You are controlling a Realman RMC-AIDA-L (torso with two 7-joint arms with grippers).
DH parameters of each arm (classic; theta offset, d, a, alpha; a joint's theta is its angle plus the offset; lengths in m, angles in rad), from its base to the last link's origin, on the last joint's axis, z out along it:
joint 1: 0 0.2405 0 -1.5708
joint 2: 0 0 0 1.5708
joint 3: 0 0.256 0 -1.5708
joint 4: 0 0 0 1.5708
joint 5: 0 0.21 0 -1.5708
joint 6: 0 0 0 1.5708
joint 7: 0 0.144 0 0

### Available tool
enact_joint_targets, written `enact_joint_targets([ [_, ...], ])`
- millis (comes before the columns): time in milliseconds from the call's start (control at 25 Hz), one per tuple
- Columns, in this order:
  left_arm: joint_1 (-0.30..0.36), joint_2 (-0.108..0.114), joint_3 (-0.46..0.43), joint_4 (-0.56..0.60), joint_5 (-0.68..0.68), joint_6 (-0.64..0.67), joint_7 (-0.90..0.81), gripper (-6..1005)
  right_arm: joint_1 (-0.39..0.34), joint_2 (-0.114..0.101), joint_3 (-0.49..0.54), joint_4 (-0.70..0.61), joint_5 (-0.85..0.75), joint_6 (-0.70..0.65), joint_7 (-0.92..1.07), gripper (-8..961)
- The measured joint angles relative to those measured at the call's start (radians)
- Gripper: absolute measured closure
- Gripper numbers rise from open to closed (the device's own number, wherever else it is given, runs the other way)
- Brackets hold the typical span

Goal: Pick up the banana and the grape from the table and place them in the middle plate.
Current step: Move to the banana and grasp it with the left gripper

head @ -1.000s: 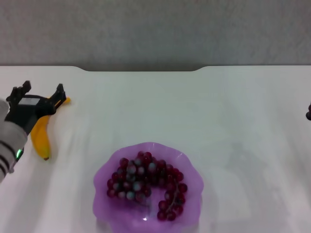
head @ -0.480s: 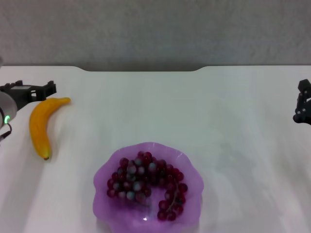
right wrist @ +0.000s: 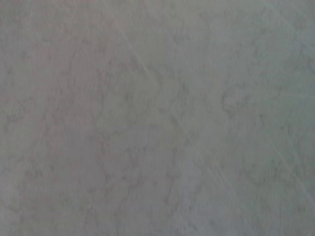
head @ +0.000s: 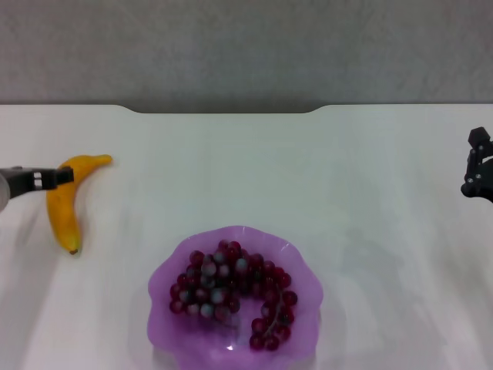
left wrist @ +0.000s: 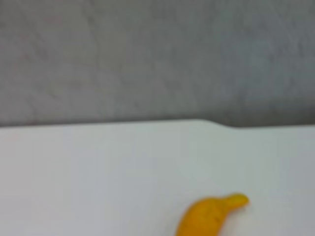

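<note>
The yellow banana (head: 65,202) lies on the white table (head: 231,169) at the left, its thin end pointing toward the far edge. My left gripper (head: 55,177) reaches in from the left edge and crosses the banana's upper part. The left wrist view shows the banana's far end (left wrist: 212,215) close below the camera. A bunch of dark red grapes (head: 228,287) rests inside the purple scalloped plate (head: 163,271) at the near middle. My right gripper (head: 477,166) hangs at the right edge, far from both.
A grey wall (head: 246,46) rises behind the table's notched far edge (head: 227,112). The right wrist view shows only a plain grey surface.
My left gripper stayed by the banana, drifting a little left and down, and now crosses the banana's upper part. The right gripper came into view at the right edge.
</note>
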Motion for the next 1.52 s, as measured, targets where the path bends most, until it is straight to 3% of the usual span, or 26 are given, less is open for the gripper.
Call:
enact_joint_targets([
  [360, -0.007, -0.004, 0.055, 0.012, -0.002, -0.054, -0.006, 114, 0.000, 0.000, 0.000, 0.002, -0.014, -0.013, 0.000, 953],
  [1520, -0.040, -0.002, 0.047, 0.150, -0.006, -0.022, -0.012, 123, -0.020, 0.000, -0.027, 0.040, -0.053, -0.116, 0.000, 954],
])
